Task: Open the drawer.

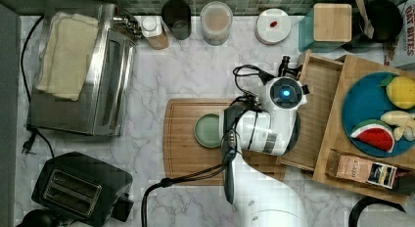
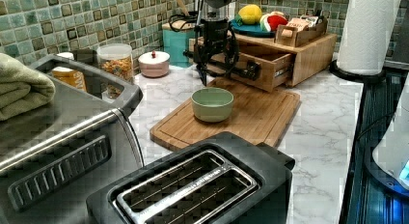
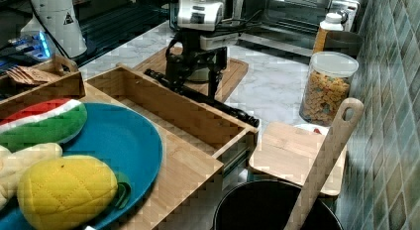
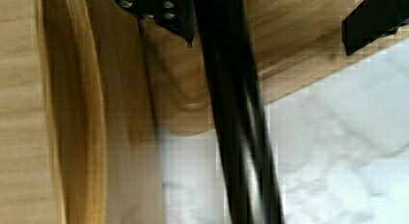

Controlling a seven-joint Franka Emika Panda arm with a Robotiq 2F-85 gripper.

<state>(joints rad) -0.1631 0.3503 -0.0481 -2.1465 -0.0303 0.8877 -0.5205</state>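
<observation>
Top view, left to right: steel toaster oven (image 1: 80,75) at the counter's left edge, folded towel (image 1: 66,53) on top; black toaster (image 1: 80,188) in the near-left corner. Cutting board (image 1: 183,158) mid-counter with a green bowl (image 1: 208,130) on it. Just right of the bowl, the arm (image 1: 266,131) hangs over the board's right end and the front of the drawer (image 1: 318,104). The drawer is pulled partway out of the wooden box (image 1: 355,65) at the counter's right edge, its tray bare and open to view. On the box top sit a blue plate (image 1: 364,104) with a toy lemon (image 1: 400,91) and a watermelon slice (image 1: 374,134). In the left view the claw (image 2: 218,64) is at the black bar handle (image 2: 236,69), fingers spread either side of the bar, one in front and one behind, so not closed; whether they touch the bar I cannot tell. In the wrist view the handle (image 4: 236,137) runs top to bottom, over marble and wood.
</observation>
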